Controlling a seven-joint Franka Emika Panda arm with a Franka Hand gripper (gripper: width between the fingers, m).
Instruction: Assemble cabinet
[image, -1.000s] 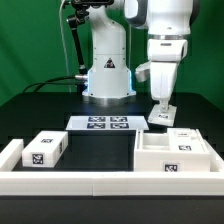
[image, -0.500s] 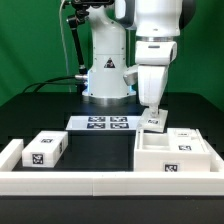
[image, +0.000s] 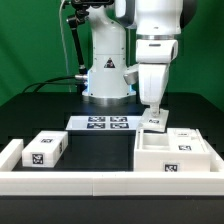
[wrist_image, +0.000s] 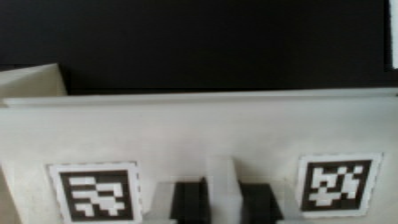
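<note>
In the exterior view my gripper (image: 154, 113) points down behind the large white cabinet body (image: 150, 158), which lies open at the front right with tags on it. The gripper is shut on a small white tagged cabinet part (image: 153, 123), held above the table. In the wrist view that part (wrist_image: 214, 125) fills the picture as a wide white face with two square tags. My gripper (wrist_image: 219, 200) has its two dark fingers (wrist_image: 187, 203) pinching the part's raised rib between the tags. A white tagged drawer block (image: 45, 150) lies at the front left.
The marker board (image: 103, 123) lies flat before the robot base (image: 107, 80). Another white tagged block (image: 186, 137) sits at the cabinet body's far right. Low white border rails (image: 60, 182) run along the front and the exterior view's left.
The gripper with the white part has moved to the exterior view's left since one second ago. It has moved only slowly for the last half second.
</note>
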